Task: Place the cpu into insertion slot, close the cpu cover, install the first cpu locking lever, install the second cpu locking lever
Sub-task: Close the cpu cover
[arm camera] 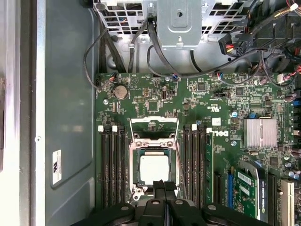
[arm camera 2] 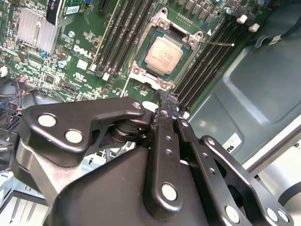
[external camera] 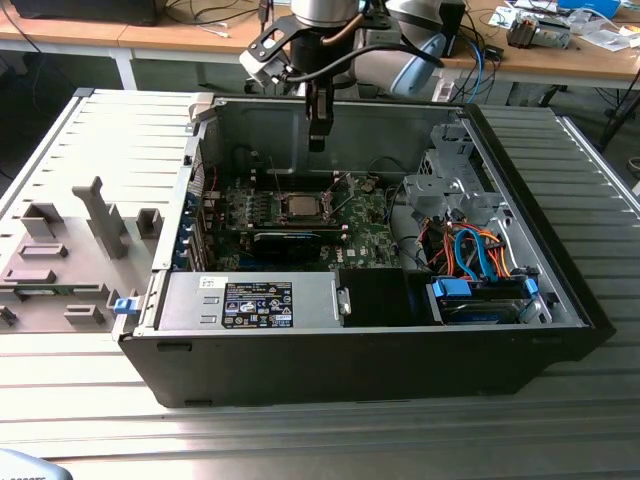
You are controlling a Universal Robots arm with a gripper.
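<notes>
Arm (external camera: 325,20) hangs from above, wrist vertical. Tool (external camera: 318,138) points straight down, hovering in the air. Fingers (arm camera: 156,189) (arm camera 2: 164,102) pressed together, tips touching, in both wrist views.

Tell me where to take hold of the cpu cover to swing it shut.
Probably its free far bar, from above: the cpu cover stands tilted open beside the seated cpu, hinged on that side, leaving that thin bar exposed.

Glossy black linked fingers (arm camera 2: 163,141) with round silvery rivets, on a silver-grey arm (external camera: 325,10) with a blue-trimmed joint.
</notes>
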